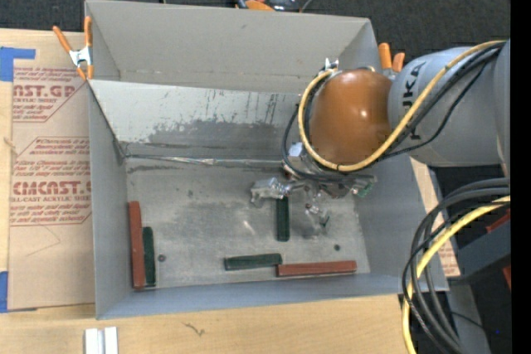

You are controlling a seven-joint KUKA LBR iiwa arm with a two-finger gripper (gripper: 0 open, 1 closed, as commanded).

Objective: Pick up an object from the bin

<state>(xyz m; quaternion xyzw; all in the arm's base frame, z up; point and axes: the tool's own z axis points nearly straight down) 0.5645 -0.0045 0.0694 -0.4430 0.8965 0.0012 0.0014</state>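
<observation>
The gripper (292,203) hangs low over the bin (191,108) floor, at about 3 o'clock from the floor's middle, under the arm's orange cover (353,116). Its jaws are released and spread wide. One of its fingers (264,192) stands at 10 o'clock of a short dark green bar (282,224) and the other at 2 o'clock of it, so the bar's top end lies between them, not clenched. Whether either finger touches it I cannot tell. The bar lies flat, pointing 12 to 6, with bare floor on both sides.

At 6 o'clock of it, near the front wall, a second green bar (251,262) and a red bar (317,268) lie end to end, pointing 9 to 3. Well apart at 8 o'clock, by the left wall, a left red bar (134,244) and a left green bar (148,257) lie side by side, touching.
</observation>
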